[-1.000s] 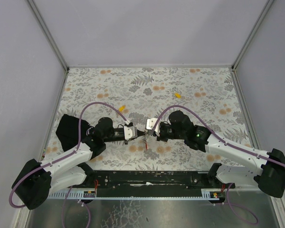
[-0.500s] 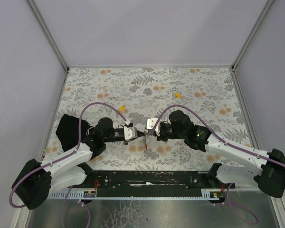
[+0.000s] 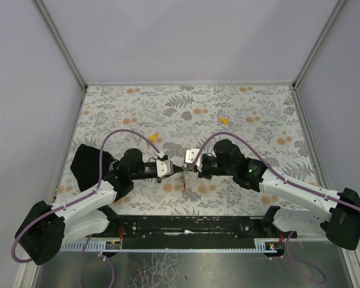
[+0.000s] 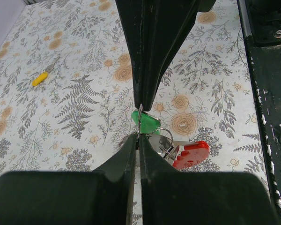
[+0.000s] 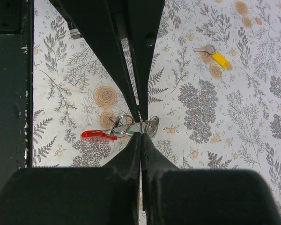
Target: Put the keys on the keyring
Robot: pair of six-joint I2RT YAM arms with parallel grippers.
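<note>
My two grippers meet tip to tip low over the table's near middle, left gripper (image 3: pixel 179 170) and right gripper (image 3: pixel 188 168), both shut. The keyring (image 4: pixel 189 153), a red fob on metal rings, hangs at my left gripper (image 4: pixel 138 136), whose tips pinch one of the rings. The green key (image 4: pixel 146 123) sits between the two sets of tips, and my right gripper (image 5: pixel 141 134) is shut on it, with green (image 5: pixel 131 132) showing beside its tips. The red fob (image 3: pixel 184 183) dangles toward the near edge. Two yellow keys (image 3: pixel 155 136) (image 3: pixel 225 120) lie loose on the floral cloth further back.
The black base rail (image 3: pixel 186 225) runs along the near edge just in front of the grippers. Grey walls enclose the table (image 3: pixel 258 108) on three sides. One yellow key (image 4: pixel 40 78) lies to the far left of my left wrist, the other (image 5: pixel 219 59) to the upper right of my right wrist.
</note>
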